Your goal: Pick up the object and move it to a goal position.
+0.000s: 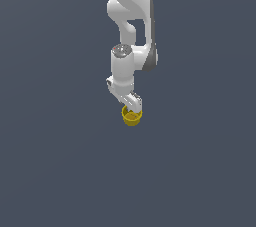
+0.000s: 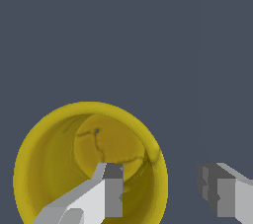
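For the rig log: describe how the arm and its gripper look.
The arm is glossy white with rounded, bulbous links, dark grey panels along one side and a grey round cap on one joint. The gripper has blocky white fingers with dark grey pads. No cables show.

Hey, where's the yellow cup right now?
In the exterior view the yellow cup sits near the centre, directly under the end effector. In the wrist view one finger is inside its rim, the other outside.

Matt yellow cup [image 2: 54, 168] with cracked brownish floor; smooth white hand [image 2: 160, 193].
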